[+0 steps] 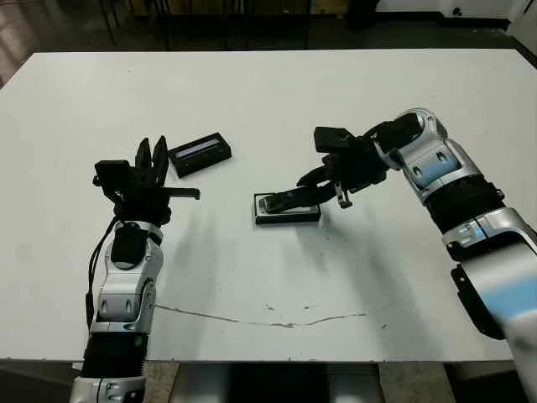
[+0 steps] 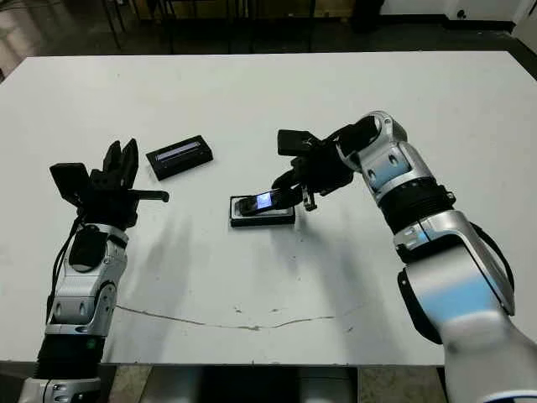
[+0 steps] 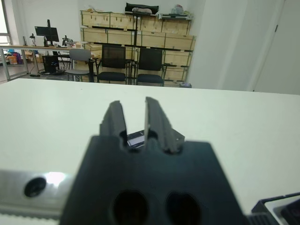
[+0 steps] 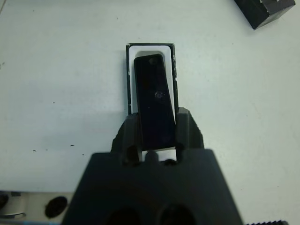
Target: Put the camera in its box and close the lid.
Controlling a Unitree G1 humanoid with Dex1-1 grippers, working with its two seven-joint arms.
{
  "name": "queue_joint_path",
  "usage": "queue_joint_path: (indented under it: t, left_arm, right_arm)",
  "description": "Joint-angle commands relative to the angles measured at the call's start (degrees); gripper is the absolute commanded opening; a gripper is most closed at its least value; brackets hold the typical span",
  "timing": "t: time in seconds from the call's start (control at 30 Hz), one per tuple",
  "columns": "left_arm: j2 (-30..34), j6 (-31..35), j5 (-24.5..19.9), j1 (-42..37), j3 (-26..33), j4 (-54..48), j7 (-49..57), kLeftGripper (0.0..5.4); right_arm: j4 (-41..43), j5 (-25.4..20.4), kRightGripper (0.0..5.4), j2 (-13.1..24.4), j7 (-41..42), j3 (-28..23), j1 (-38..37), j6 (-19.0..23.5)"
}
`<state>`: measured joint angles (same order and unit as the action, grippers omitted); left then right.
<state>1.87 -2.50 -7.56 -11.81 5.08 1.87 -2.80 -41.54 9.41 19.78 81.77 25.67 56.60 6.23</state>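
Observation:
The box [image 1: 289, 217], a shallow black tray with white lining, lies at the table's middle. Above it the glossy black camera [image 1: 284, 201] is tilted, its far end down inside the box [image 4: 172, 61] and its near end raised. My right gripper [image 1: 309, 195] is shut on that raised end, and the right wrist view shows its fingers [image 4: 131, 136] on both sides of the camera [image 4: 153, 101]. The lid [image 1: 200, 154], black with a pale strip, rests flat to the left and farther back. My left gripper [image 1: 153, 158] stands open just left of the lid, holding nothing.
A thin crack line [image 1: 277, 321] runs across the white table [image 1: 277, 92] near its front edge. Chairs [image 3: 112, 63] and shelves of boxes [image 3: 136, 26] stand beyond the table's far side in the left wrist view.

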Motion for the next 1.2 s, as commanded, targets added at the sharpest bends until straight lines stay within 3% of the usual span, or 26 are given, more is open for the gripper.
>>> queue_joint_path:
  t: [0.03,0.47,0.77,1.2]
  left_arm:
    - [-0.1,1.02,-0.07,0.99,0.22,0.25,0.18,0.0]
    - [-0.3,1.47,0.21,0.85,0.09,-0.14,0.85,0.0]
    - [-0.26,1.02,0.31,0.63,0.11,0.33,0.8,0.0]
    - [-0.38,1.11,0.34,0.83,0.21,0.16,1.0,0.0]
  right_arm:
    - [-0.26,1.24,0.37,0.19,-0.37,0.98,-0.06,-0.47]
    - [0.61,4.1,0.37,-0.94,-1.0,3.45,0.24,-0.62]
    - [2.27,4.09,0.37,-3.53,-0.45,4.45,0.3,2.21]
    - [3.83,4.26,0.37,-5.27,-1.96,5.29,-0.52,1.75]
